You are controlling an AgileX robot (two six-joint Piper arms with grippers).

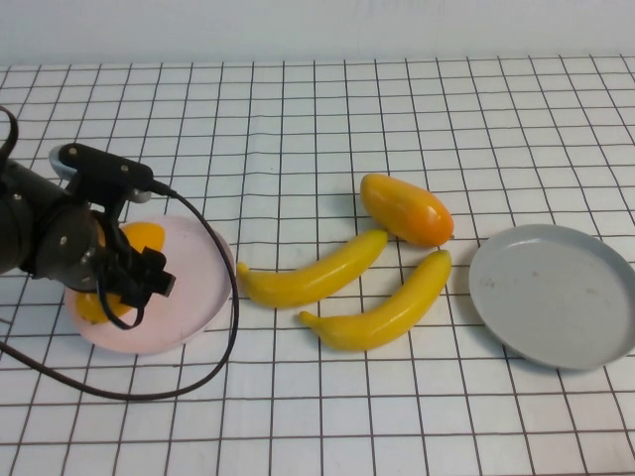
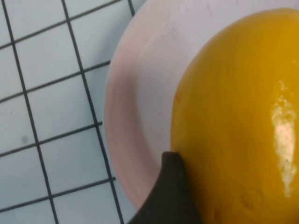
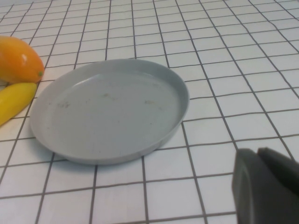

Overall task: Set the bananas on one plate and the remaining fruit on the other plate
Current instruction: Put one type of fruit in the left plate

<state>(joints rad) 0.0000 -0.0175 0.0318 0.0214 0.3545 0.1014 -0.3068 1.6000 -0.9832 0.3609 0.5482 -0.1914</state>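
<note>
The left hand (image 1: 117,288) sits low over the pink plate (image 1: 198,288), at the plate's left side, closed around a mango (image 1: 142,238). In the left wrist view one dark finger (image 2: 170,196) presses against the fruit's glossy skin, with the pink rim (image 2: 124,121) right under it. The arm covers most of the fruit from above, so whether the mango already rests on the plate or is held just over it is hard to say.

The second mango (image 1: 407,209) lies on the gridded surface (image 1: 298,109), right of the pink plate and a little farther from the robot. Just beside it, on its near side, lie the two bananas. One banana (image 1: 313,271) points its tip toward the pink plate and its other end reaches up next to the mango. The other banana (image 1: 382,306) lies nearer the robot, and its upper end comes close to the grey plate (image 1: 595,337).

The grey plate sits well to the right of the pink plate, with the loose fruit between them. In the right wrist view the grey plate (image 3: 177,107) fills the middle, with the mango (image 3: 18,58) and a banana tip (image 3: 14,100) off its left edge. The right hand (image 3: 266,186) hovers near the grey plate, away from the fruit; it is closed, with nothing in it.
</note>
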